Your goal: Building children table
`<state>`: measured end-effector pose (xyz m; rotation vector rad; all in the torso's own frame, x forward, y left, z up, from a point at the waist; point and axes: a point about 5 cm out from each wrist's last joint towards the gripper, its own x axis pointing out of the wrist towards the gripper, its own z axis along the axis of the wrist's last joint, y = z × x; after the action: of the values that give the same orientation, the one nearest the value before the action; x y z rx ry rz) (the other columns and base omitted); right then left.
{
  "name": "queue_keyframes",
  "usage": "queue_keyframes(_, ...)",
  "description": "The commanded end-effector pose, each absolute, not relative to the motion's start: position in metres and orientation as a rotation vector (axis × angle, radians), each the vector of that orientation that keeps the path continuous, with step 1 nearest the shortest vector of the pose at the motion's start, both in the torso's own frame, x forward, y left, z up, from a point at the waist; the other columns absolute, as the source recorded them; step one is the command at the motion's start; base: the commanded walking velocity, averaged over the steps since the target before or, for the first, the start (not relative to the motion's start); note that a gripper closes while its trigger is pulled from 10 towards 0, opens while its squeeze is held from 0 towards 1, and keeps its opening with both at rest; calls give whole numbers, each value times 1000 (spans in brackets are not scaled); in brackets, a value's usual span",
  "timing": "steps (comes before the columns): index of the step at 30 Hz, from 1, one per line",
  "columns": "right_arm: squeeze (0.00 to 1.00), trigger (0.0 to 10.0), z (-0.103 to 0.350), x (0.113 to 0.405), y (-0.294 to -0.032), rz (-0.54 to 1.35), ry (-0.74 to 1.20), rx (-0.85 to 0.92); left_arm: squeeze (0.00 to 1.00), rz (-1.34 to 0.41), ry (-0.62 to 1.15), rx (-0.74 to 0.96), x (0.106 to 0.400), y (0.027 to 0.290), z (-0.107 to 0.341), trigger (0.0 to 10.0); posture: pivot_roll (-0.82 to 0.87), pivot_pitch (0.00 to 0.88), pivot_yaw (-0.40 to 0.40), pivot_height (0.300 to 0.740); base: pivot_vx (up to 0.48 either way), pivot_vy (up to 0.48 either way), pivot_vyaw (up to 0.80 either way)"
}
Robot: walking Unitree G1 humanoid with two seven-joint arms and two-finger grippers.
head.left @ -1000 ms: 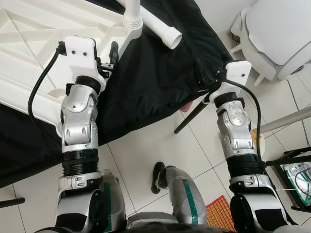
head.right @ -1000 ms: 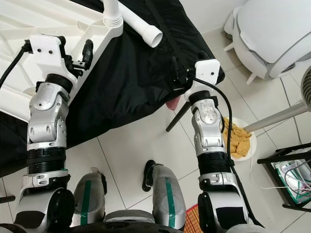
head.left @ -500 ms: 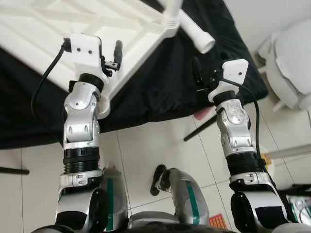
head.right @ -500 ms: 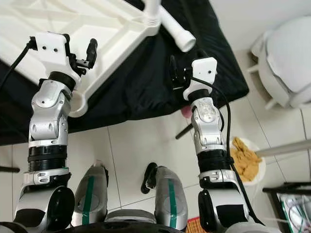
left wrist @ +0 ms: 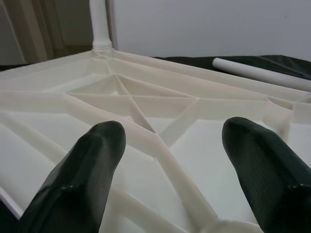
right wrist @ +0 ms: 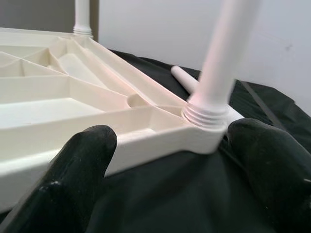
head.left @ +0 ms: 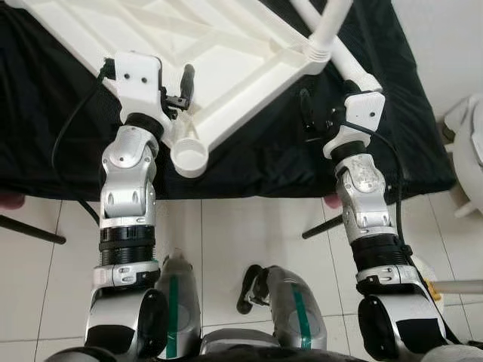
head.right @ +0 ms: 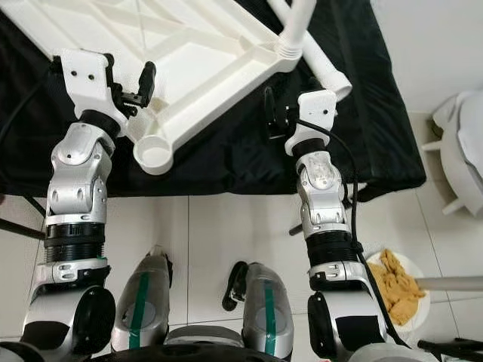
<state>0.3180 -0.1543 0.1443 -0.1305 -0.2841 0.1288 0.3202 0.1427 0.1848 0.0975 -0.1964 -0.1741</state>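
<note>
A white plastic table top [head.left: 226, 45] lies upside down on a black cloth [head.left: 256, 151], its ribbed underside facing up. One white leg [head.left: 330, 26] stands screwed into its right corner. The near corner has an empty round socket [head.left: 190, 157]. A loose white leg [head.left: 355, 69] lies on the cloth behind the right corner. My left gripper [left wrist: 172, 138] is open over the ribs just beyond the empty socket. My right gripper [right wrist: 175, 141] is open and points at the screwed-in leg [right wrist: 221, 53], holding nothing.
The cloth covers a surface on thin black legs [head.left: 321, 226] over a white tiled floor [head.left: 226, 234]. A white rounded object [head.left: 472, 143] stands at the right. A bowl of yellow cloth [head.right: 400, 283] sits on the floor near my right arm.
The whole picture has shifted, so the camera has moved: the table top now lies straight ahead with the empty socket between my arms. Both grippers stay open.
</note>
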Motion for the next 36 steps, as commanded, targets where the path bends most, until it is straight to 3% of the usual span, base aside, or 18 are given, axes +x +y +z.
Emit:
queue_keyframes(1, 0, 10000, 143, 319, -156, 120, -283, -140, 0, -98, -187, 90, 323, 142, 182, 10000, 70, 47, -105, 740, 0, 0, 800)
queue_keyframes(9, 0, 10000, 145, 321, -156, 124, -290, -139, 0, -113, -194, 96, 329, 144, 184, 10000, 63, 38, -122, 740, 0, 0, 800)
queue_keyframes(30, 0, 10000, 147, 326, -154, 125, -307, -77, 0, -52, -205, 61, 333, 150, 188, 10000, 84, 0, -107, 740, 0, 340, 0)
queue_keyframes(36, 0, 10000, 146, 326, -155, 123, -308, -78, 0, -55, -205, 65, 333, 149, 187, 10000, 85, 0, -104, 740, 0, 0, 0)
